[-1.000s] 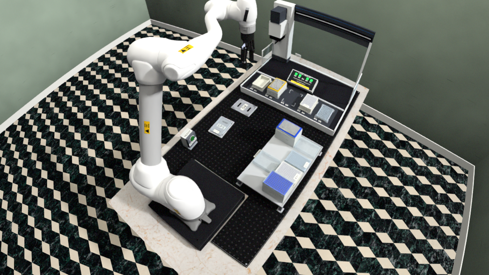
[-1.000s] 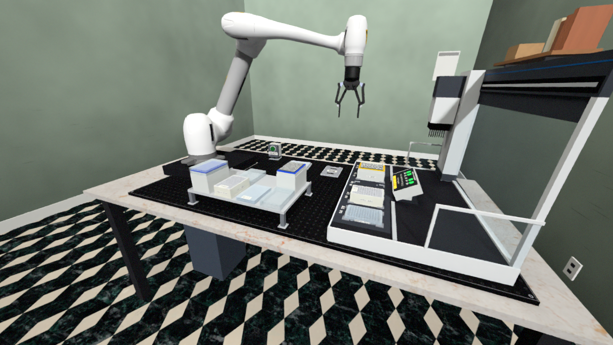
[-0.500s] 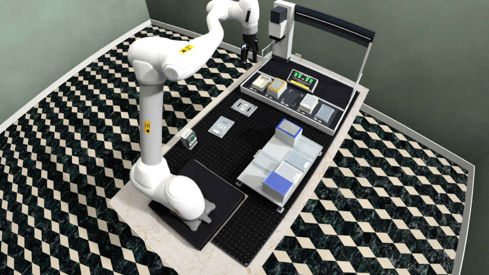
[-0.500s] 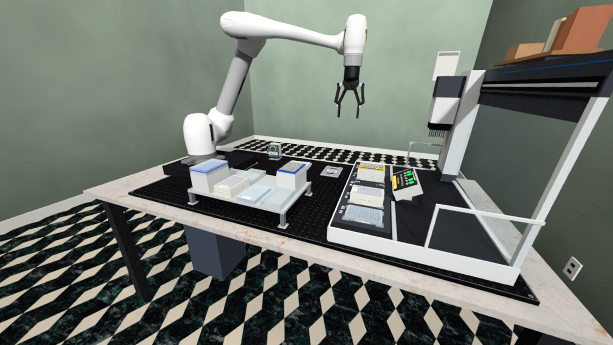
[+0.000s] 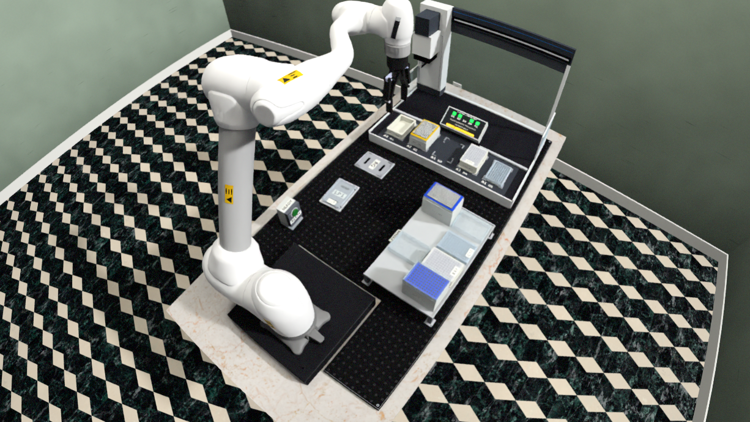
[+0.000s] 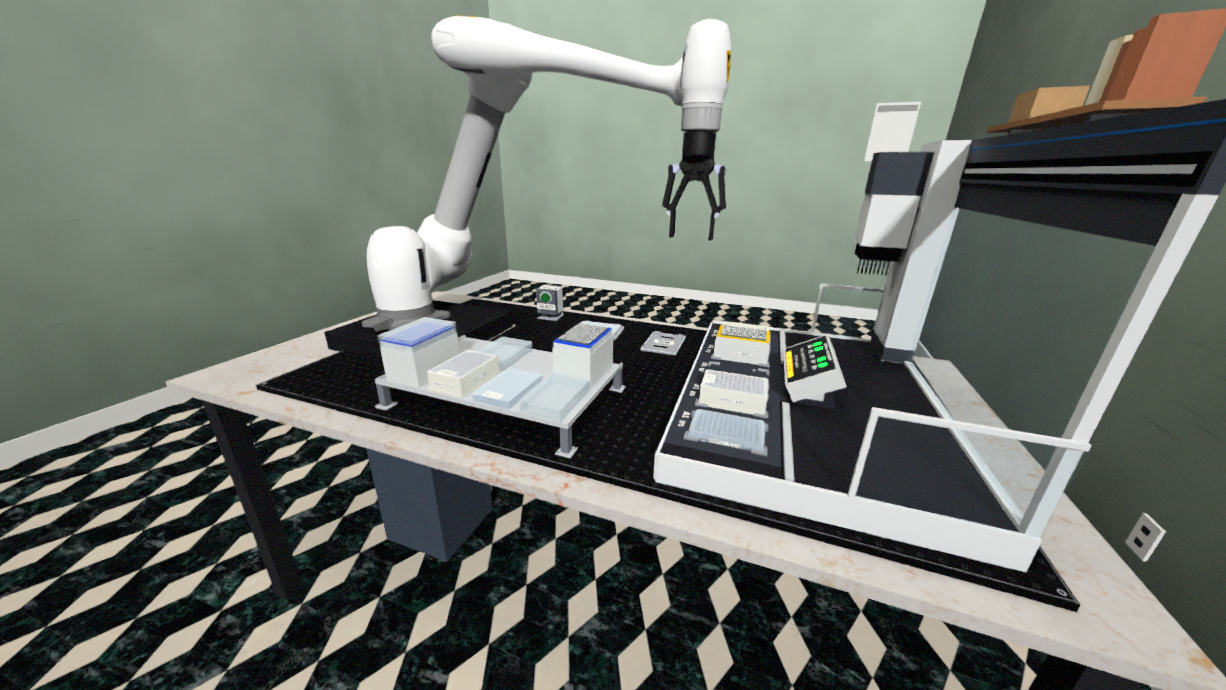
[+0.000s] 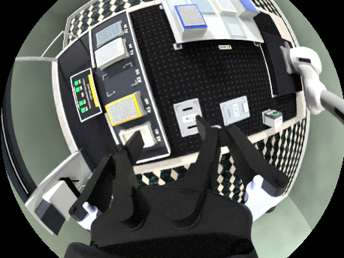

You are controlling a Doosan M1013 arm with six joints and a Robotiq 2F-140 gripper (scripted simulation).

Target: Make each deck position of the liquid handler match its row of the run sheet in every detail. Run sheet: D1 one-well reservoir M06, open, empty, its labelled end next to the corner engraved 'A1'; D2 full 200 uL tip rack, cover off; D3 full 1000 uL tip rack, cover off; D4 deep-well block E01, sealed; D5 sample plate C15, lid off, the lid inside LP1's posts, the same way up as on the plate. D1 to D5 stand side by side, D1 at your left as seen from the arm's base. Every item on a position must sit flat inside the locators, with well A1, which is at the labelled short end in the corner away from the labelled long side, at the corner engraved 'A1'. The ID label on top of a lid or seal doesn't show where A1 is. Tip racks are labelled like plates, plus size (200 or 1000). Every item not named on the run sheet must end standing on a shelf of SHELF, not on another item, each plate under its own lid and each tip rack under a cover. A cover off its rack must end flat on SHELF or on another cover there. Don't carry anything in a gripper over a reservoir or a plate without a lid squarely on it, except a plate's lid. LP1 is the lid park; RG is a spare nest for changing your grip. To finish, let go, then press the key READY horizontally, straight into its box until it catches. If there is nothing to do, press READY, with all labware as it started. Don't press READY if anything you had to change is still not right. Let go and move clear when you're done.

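My gripper (image 5: 397, 99) (image 6: 691, 229) (image 7: 168, 130) is open and empty. It hangs high above the left end of the liquid handler deck (image 5: 517, 196), near D1. D1 holds an open white reservoir (image 5: 400, 126) (image 7: 136, 135). D2 holds a yellow-rimmed tip rack (image 5: 424, 133) (image 6: 742, 342) (image 7: 123, 109) with its cover off. D3 (image 5: 450, 148) (image 7: 120, 78) is bare. D4 holds a white deep-well block (image 5: 473, 158) (image 6: 731, 390) (image 7: 109, 52). D5 holds a clear plate (image 5: 497, 173) (image 6: 725, 428) (image 7: 108, 33). A blue-rimmed uncovered tip rack (image 5: 443, 202) (image 6: 585, 347) (image 7: 190, 19) stands on SHELF (image 5: 385, 267).
SHELF also carries a blue-covered rack (image 5: 426, 282) (image 6: 416, 349), a white plate (image 5: 442, 262), a bluish lidded plate (image 5: 456, 246) and clear covers (image 5: 409, 243). LP1 (image 5: 339, 194) (image 7: 235, 111), RG (image 5: 374, 164) (image 7: 186, 116) and the READY box (image 5: 290, 213) (image 6: 550, 301) (image 7: 271, 118) stand nearby. The pipetting head (image 5: 427, 37) is beside the gripper.
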